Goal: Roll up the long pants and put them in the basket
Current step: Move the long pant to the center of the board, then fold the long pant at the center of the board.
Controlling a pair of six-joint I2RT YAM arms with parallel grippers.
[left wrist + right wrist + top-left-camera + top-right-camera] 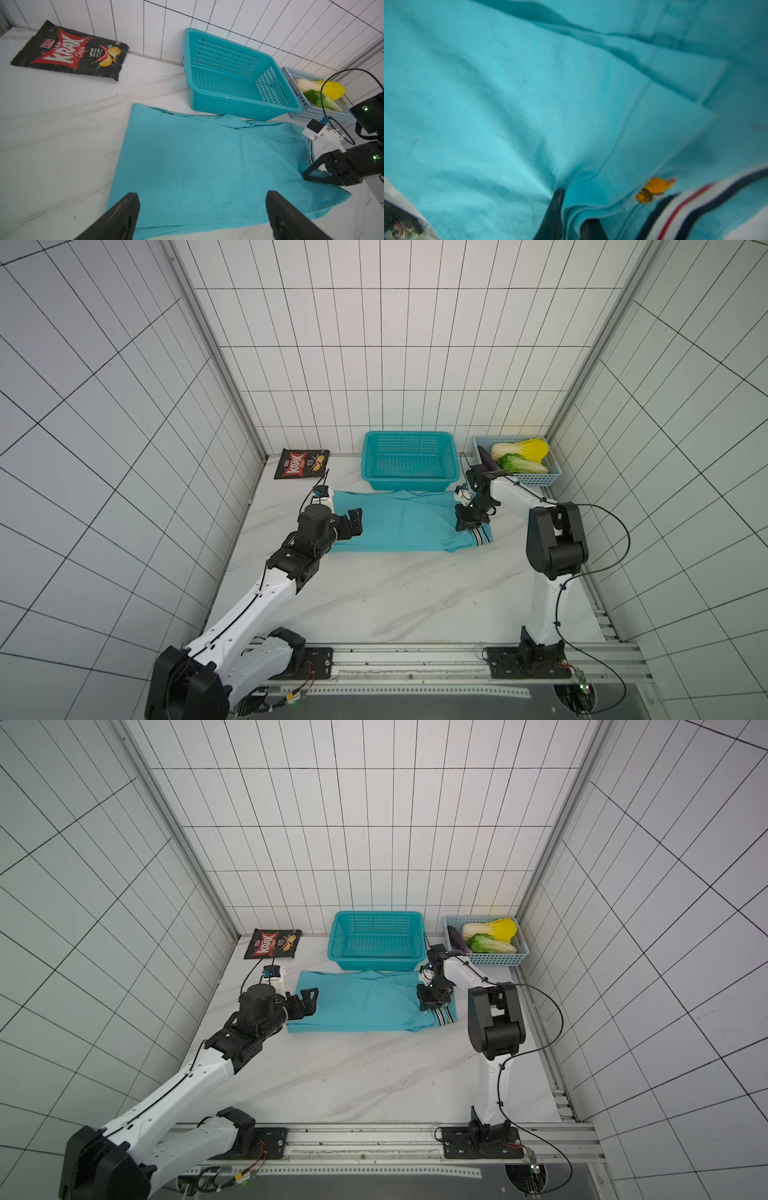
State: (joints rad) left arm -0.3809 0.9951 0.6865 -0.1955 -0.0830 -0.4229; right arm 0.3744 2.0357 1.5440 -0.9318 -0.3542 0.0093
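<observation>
Finding one: the long pants lie folded flat across the far half of the marble tabletop. Their far side meets the front wall of the turquoise basket that stands against the far edge. The striped waistband points toward the right edge and the leg ends are folded back toward it.

Finding two: my right gripper is down on the waistband end. In the right wrist view the right gripper has its jaws drawn nearly together, with a raised fold of the teal cloth pinched between them. Creases fan out from the pinch. Beside it are a small orange embroidered mark and the navy, white and red bands of the waistband.

Finding three: my left gripper is over the folded end of the pants. In the left wrist view the left gripper has its jaws spread wide, nothing between them but the cloth below. The tips do not touch it.

Other items: a black chips bag lies flat in the far left corner. A pale blue basket in the far right corner holds a yellow cabbage and a green cabbage.
</observation>
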